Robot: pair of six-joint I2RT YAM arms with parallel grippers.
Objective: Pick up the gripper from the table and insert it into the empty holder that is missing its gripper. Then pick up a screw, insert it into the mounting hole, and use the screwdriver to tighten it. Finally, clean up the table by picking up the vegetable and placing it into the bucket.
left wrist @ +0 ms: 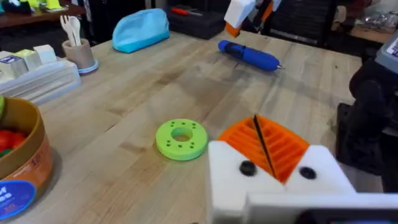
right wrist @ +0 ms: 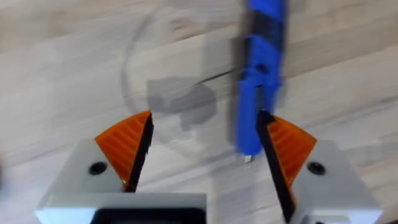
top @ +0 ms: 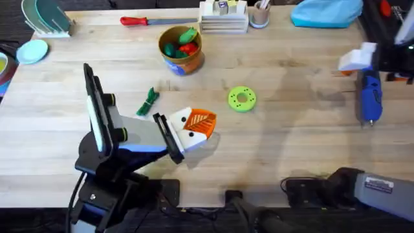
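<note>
The blue-handled screwdriver lies on the table at the far right. My right gripper hovers just beyond it, open; in the right wrist view the screwdriver sits between the spread fingers of that gripper, close to one pad. My left gripper is low over the table's middle, orange pads pressed together, shut with nothing visible in it. The dark green vegetable lies just left of it. The orange bucket stands behind, holding toy food. The loose gripper, empty holder and screw are out of view.
A flat green disc lies right of my left gripper. A red-handled tool, a stack of white trays, a cup and a blue cloth bundle line the far edge. A dish rack stands at the back left.
</note>
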